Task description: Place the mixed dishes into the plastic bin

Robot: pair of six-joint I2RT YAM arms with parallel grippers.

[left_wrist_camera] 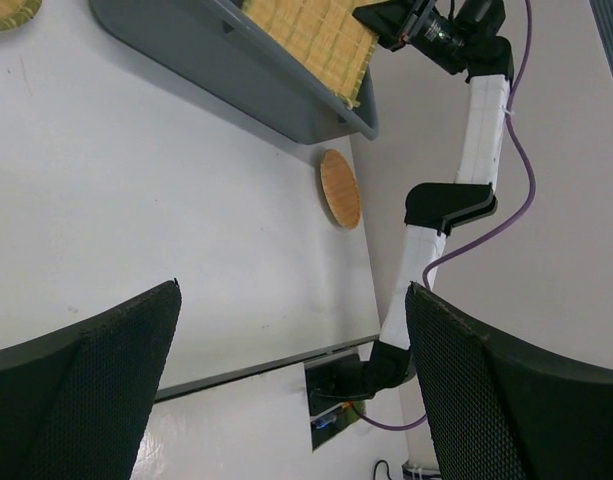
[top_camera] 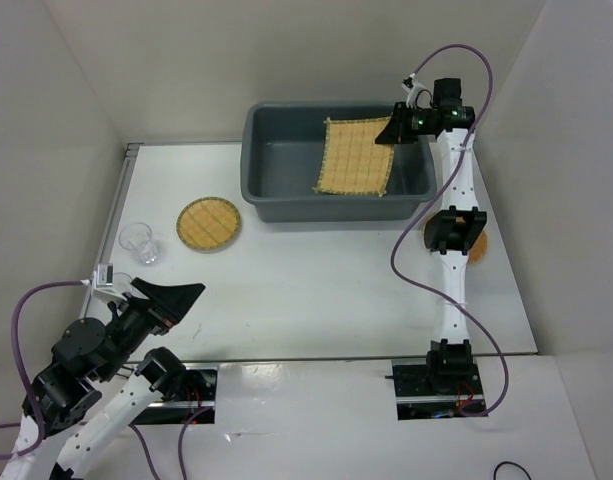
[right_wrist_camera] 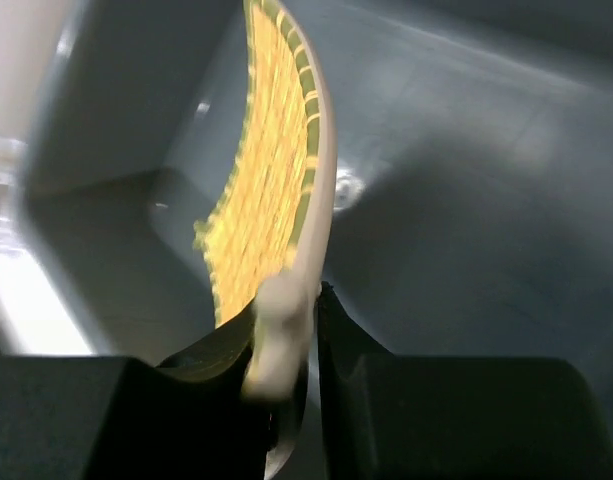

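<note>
Nearest you, the left tool [left_wrist_camera: 294, 295] hangs wide open above the worktop [top_camera: 316, 290], holding nothing. Its wrist view alone shows the orange-brown disc [left_wrist_camera: 340, 188] whole; from above, your right arm [top_camera: 454, 285] covers most of it. Farther out, the right tool [right_wrist_camera: 311, 330] pinches one edge of the bamboo mat [right_wrist_camera: 271, 200], which slants over the grey bin [top_camera: 286, 205], reaching its front rim.

Left arm is folded at the lower left of the frame, left gripper [top_camera: 186, 294] spread wide. Right arm extends up the right side, right gripper [top_camera: 388, 133] clamping the mat [top_camera: 356, 157] edge.
</note>
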